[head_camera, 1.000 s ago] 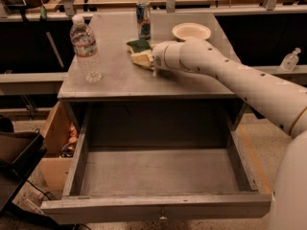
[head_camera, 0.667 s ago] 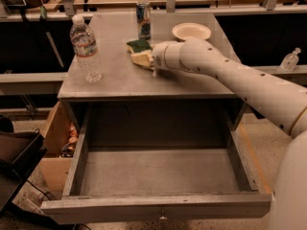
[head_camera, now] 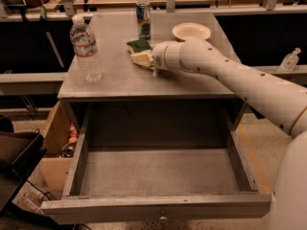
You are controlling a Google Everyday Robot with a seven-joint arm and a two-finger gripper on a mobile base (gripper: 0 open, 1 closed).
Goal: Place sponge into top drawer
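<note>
The sponge (head_camera: 139,52), pale yellow with a dark green top, is on the grey cabinet top (head_camera: 120,78) near its back middle, tilted up on one side. My gripper (head_camera: 150,62) is at the end of the white arm (head_camera: 225,73), which reaches in from the right. The gripper is right against the sponge's right side, and most of the sponge can be seen. The top drawer (head_camera: 158,207) is pulled wide open below the cabinet top, and nothing lies in it.
A clear water bottle (head_camera: 86,49) stands at the left of the cabinet top. A can (head_camera: 143,20) stands behind the sponge and a cream bowl (head_camera: 191,31) at the back right. A cardboard box (head_camera: 55,143) and a dark bin (head_camera: 17,159) are on the floor at left.
</note>
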